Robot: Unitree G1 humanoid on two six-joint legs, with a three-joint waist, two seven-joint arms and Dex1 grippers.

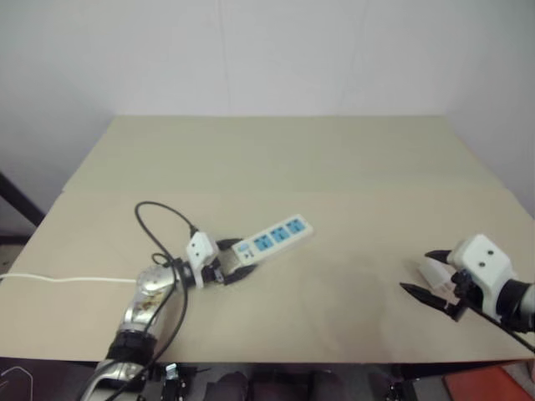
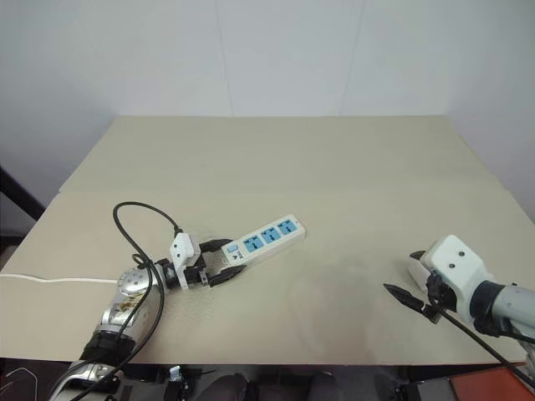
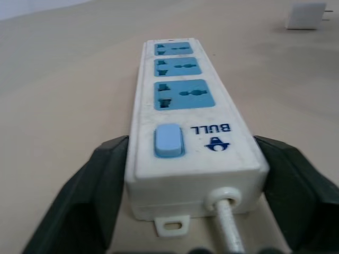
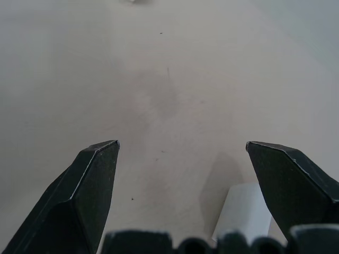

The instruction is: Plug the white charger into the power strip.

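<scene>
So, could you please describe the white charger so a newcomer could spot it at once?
On the beige table, look toward the right hand. The small white boxy charger lies there beside its black fingers, far from the long white power strip with blue sockets.

I count one table [image 1: 351,167] in front of me. On it lies one power strip [image 1: 272,238], and it carries three blue socket faces in a row and one pale blue switch [image 3: 168,141] at its end. One thin white cord [image 1: 67,280] runs off from it across the table toward my left. There is one white charger [image 4: 243,211], a single small white block near my right side. I have two pincers: my left pincer [image 1: 224,269] and my right pincer [image 1: 428,276]. Each has two black fingers, so four fingers in all. One black cable [image 1: 159,221] loops above my left arm.
</scene>
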